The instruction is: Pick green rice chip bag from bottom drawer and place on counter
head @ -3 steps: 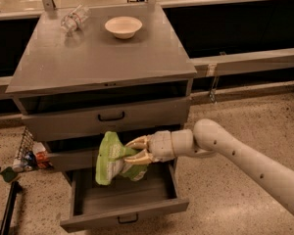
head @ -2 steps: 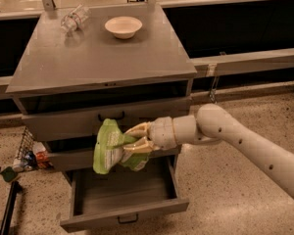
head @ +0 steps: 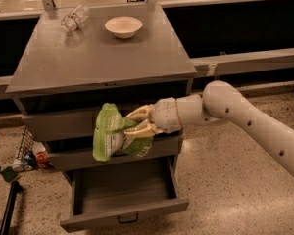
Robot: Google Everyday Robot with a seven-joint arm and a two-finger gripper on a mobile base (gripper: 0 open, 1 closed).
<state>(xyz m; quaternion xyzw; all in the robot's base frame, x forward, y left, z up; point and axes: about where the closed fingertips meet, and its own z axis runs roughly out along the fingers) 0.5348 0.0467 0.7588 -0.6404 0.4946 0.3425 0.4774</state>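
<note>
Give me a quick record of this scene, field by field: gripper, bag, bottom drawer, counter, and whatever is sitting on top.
gripper: shut on the green rice chip bag, in front of the top drawer
green rice chip bag: held in the air above the bottom drawer, below counter level
bottom drawer: pulled open
counter: bag not yet on it
on counter: white bowl; clear plastic bottle lying on its side

I count one smooth grey counter [head: 98,62] carrying one shallow white bowl [head: 123,26] and one clear plastic bottle [head: 73,18]; three grey cabinet drawers [head: 54,126], one, the bottom drawer [head: 152,210], open; one crinkly green rice chip bag [head: 108,131], clamped by my one gripper [head: 130,123] before the top drawer.
</note>
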